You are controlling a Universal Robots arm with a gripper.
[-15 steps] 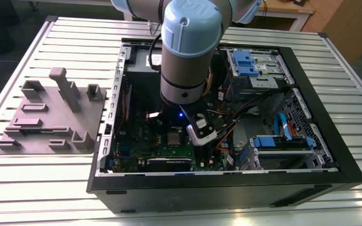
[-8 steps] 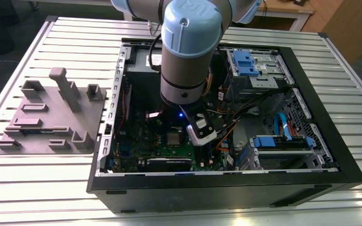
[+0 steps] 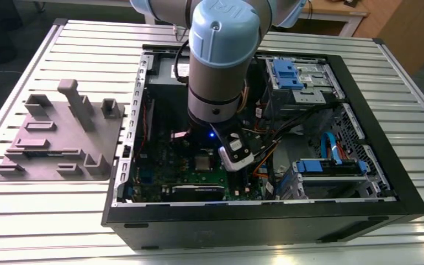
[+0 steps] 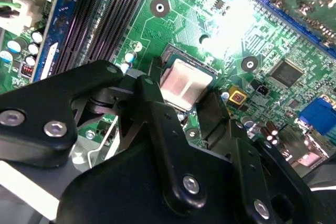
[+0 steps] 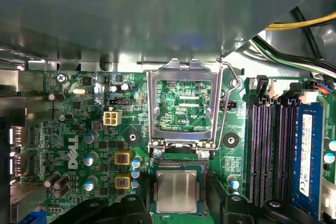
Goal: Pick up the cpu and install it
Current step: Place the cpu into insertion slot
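The desk [image 3: 42, 221] is evenly and brightly lit in the exterior view, while the inside of the computer case [image 3: 256, 223] is left dim. In the second wrist view a white glare is thrown across the motherboard [image 4: 173, 24], and light is reflected softly off the cpu [image 4: 185, 83].

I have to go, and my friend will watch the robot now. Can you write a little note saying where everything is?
Claw: open, low over the green motherboard, one finger on each side of the chip.
Small square silvery-grey cpu: lies flat in its socket. In the first wrist view the claw does not seem to touch it.
Done: the cpu is in the socket.
Left: the silver metal hold-down frame is flipped open, not closed over the cpu.
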